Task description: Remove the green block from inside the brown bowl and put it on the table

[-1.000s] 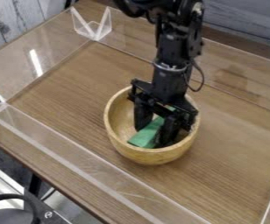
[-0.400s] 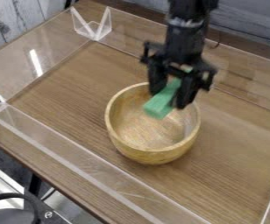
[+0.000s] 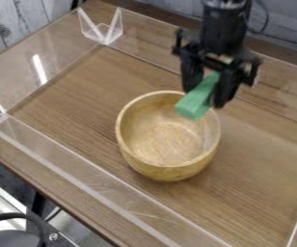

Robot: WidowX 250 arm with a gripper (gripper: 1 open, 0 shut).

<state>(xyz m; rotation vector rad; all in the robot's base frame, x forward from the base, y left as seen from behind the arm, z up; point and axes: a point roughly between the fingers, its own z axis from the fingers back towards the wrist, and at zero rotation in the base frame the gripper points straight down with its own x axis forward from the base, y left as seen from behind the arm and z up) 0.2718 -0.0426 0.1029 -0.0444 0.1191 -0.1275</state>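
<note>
The green block hangs tilted in the air, just above the far right rim of the brown bowl. My gripper points down and is shut on the green block, its black fingers clamped on the block's upper end. The bowl is a round tan wooden one with a thick rim, standing near the middle of the table; nothing lies inside it. The lower end of the block overlaps the bowl's rim in this view.
Clear acrylic walls border the wood-grain tabletop on the left, front and back. A small clear bracket stands at the far left corner. A black cable lies below the front edge, off the table.
The gripper has risen out of the bowl with the green block and moved up and to the right, from the bowl's inside to above its far right rim. The bowl stayed put.
</note>
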